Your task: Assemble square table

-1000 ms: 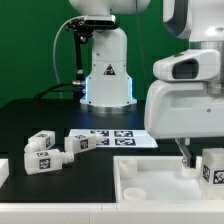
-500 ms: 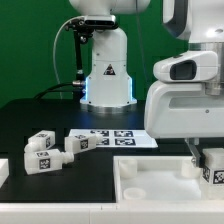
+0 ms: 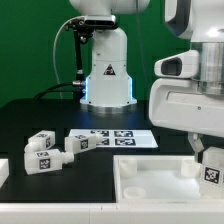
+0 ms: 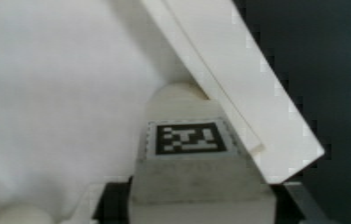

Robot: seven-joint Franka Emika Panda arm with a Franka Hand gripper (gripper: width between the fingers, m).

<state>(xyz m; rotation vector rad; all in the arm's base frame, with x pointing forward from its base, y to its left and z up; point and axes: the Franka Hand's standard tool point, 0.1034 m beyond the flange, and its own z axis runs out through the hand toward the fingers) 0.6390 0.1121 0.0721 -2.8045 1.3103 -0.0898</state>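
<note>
black table (image 3: 30, 115); loose legs (image 3: 41, 153) exterior-only

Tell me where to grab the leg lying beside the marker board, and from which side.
Take the lying leg across its chunky tagged body, coming straight down from above. It lies on its side on the table, so both flanks look free for a pinch, while its narrower end gives less to hold. The gripper must first release the held leg.
</note>
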